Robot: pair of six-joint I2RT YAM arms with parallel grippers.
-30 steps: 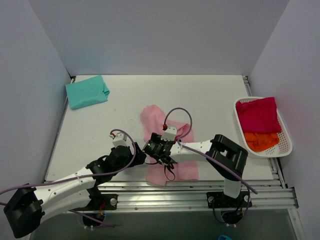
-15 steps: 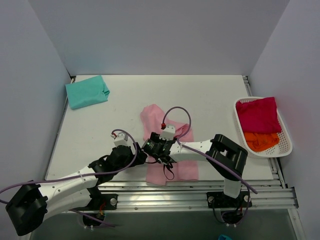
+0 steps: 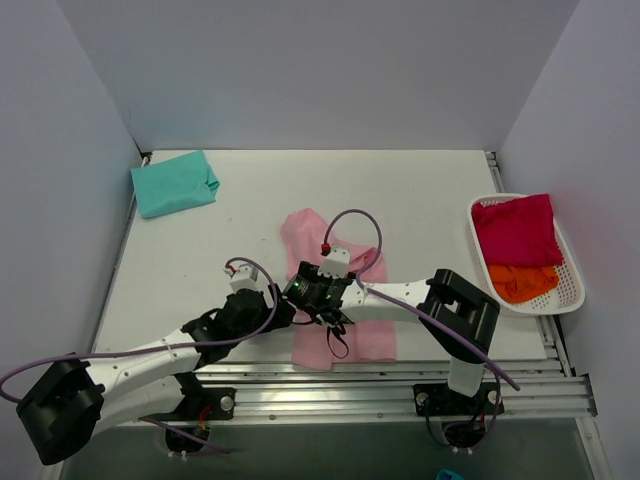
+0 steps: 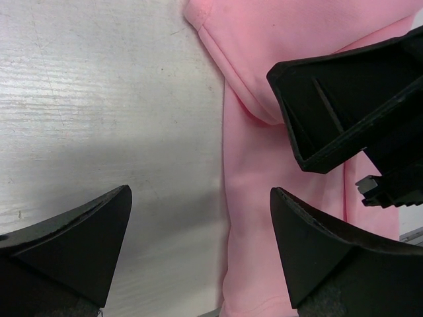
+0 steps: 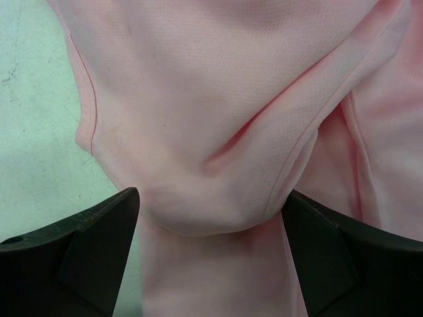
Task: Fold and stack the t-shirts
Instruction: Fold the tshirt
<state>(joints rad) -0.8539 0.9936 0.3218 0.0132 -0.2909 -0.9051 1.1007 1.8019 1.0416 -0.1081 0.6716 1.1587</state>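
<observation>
The light pink t-shirt (image 3: 306, 232) lies crumpled at the table's near middle. My right gripper (image 3: 303, 290) hovers low over its left part. In the right wrist view it (image 5: 210, 221) is open, its jaws wide on either side of a raised fold of the pink cloth (image 5: 211, 132). My left gripper (image 3: 280, 312) sits just left of it, open (image 4: 198, 224) over the shirt's left edge (image 4: 258, 198), half above bare table. The right gripper's black finger (image 4: 344, 112) shows beyond it. The teal t-shirt (image 3: 174, 183) lies folded at the far left. Red (image 3: 515, 230) and orange (image 3: 522, 282) t-shirts lie in the basket.
The white mesh basket (image 3: 574, 296) stands at the table's right edge. Both arms meet over the near middle, with a purple cable looping above the right wrist (image 3: 352, 222). The metal rail (image 3: 380, 385) runs along the near edge. Walls enclose the table on three sides.
The right wrist has crept slightly left, the left wrist slightly right, and both farther from the near edge. The pink t-shirt lies where it did.
</observation>
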